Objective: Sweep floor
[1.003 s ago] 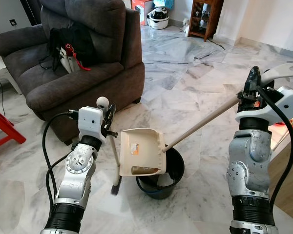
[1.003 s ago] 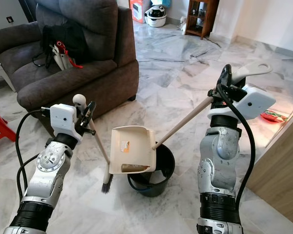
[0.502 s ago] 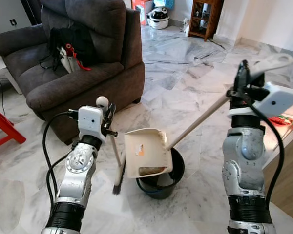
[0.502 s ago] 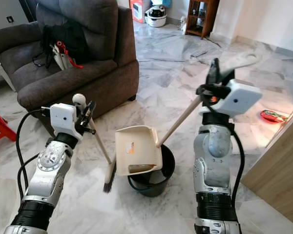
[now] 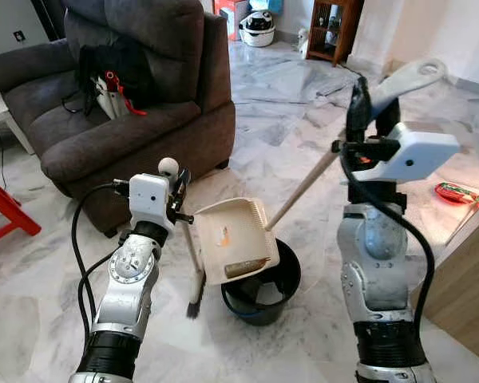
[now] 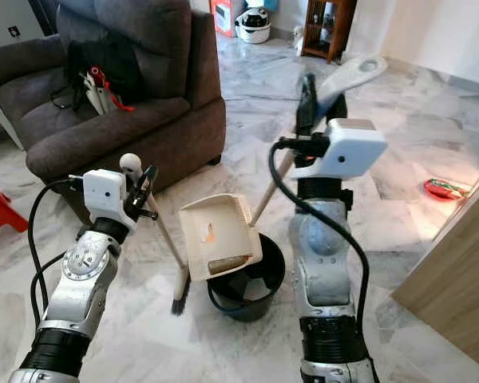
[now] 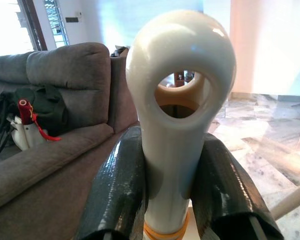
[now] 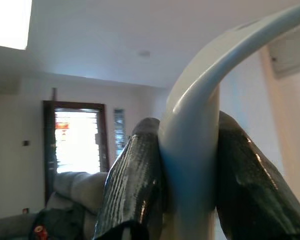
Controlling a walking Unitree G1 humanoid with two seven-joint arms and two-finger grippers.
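My right gripper (image 5: 373, 100) is shut on the long cream handle (image 5: 303, 186) of a cream dustpan (image 5: 234, 241). The pan is tilted over a black bucket (image 5: 281, 283) on the marble floor, with a brown tube-shaped object at its lower edge. My left gripper (image 5: 178, 190) is shut on the top of a small broom (image 5: 193, 263), whose dark bristles (image 5: 194, 306) touch the floor left of the bucket. In the left wrist view the broom's looped handle end (image 7: 180, 115) sits between the fingers (image 7: 121, 195). The right wrist view has the dustpan handle (image 8: 195, 150) clamped between the fingers (image 8: 135, 185).
A dark grey armchair (image 5: 128, 104) with a black bag and red-and-white items stands at the back left. A red stool leg (image 5: 4, 209) is at the far left. A wooden panel (image 5: 467, 279) rises at the right, a red object (image 5: 455, 192) on the floor beyond. Shelving and appliances stand far back.
My right arm has swung left and upward, raising the dustpan handle more steeply and tipping the pan further over the bucket. The left arm and broom have hardly moved.
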